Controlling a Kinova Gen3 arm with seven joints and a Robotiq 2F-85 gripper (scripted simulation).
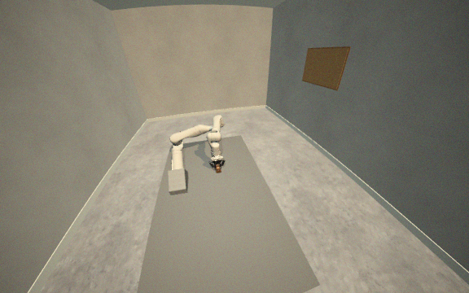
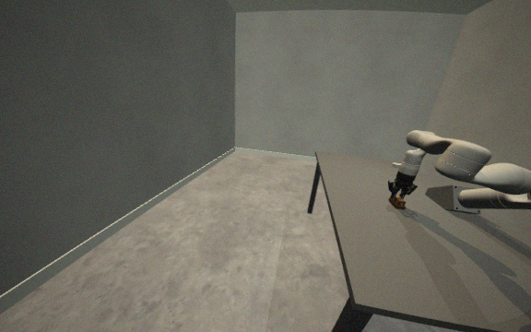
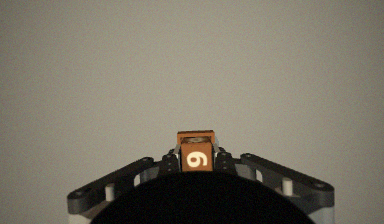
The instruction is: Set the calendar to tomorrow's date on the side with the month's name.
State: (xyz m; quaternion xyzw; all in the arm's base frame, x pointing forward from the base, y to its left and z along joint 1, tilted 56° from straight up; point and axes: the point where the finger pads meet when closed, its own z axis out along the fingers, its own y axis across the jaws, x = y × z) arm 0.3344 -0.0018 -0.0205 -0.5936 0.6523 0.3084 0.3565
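My gripper (image 3: pixel 196 152) is shut on an orange date cube (image 3: pixel 196 155). In the wrist view the cube's face toward the camera shows a white digit that reads as a 9 or a 6. Behind the cube a bit of an orange edge (image 3: pixel 195 133) shows; I cannot tell if it is the tray or the other cube. In the top view the gripper (image 1: pixel 217 164) points down at the table with a small orange object (image 1: pixel 218 168) at its tip. In the exterior view the gripper (image 2: pixel 401 190) stands over an orange object (image 2: pixel 397 202) on the table. The month side is hidden.
The arm's grey base block (image 1: pixel 177 181) stands on the long grey table (image 1: pixel 218 220) left of the gripper. The table's near edge and leg (image 2: pixel 312 189) show in the exterior view. A brown board (image 1: pixel 326 67) hangs on the right wall.
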